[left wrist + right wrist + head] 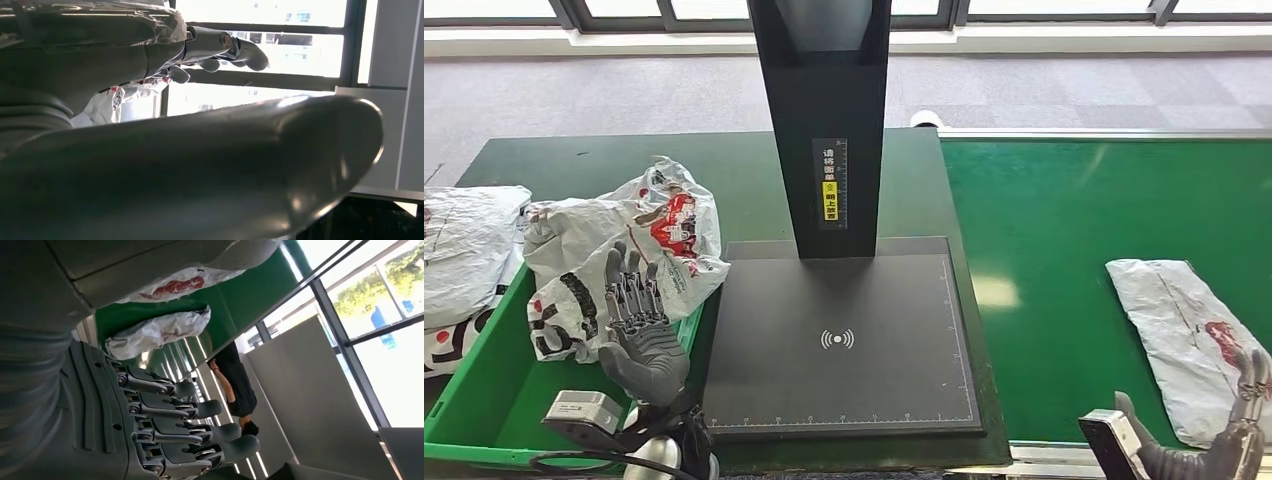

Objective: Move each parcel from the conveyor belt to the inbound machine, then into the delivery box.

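Your right hand (150,430) comes in large here: grey ribbed cover, thick grey thumb (165,265) across one side, and the darker fingers (200,410) lying side by side, slightly apart, with nothing between them. Past the thumb you can see a white parcel (172,287) with a red print lying on the green conveyor belt (240,295), close under the thumb. A second white crumpled parcel (160,330) lies farther along the same belt. Beyond the belt's end a person (237,387) in dark clothing stands near pale wall panels (305,390) (bright windows (385,305) behind them).
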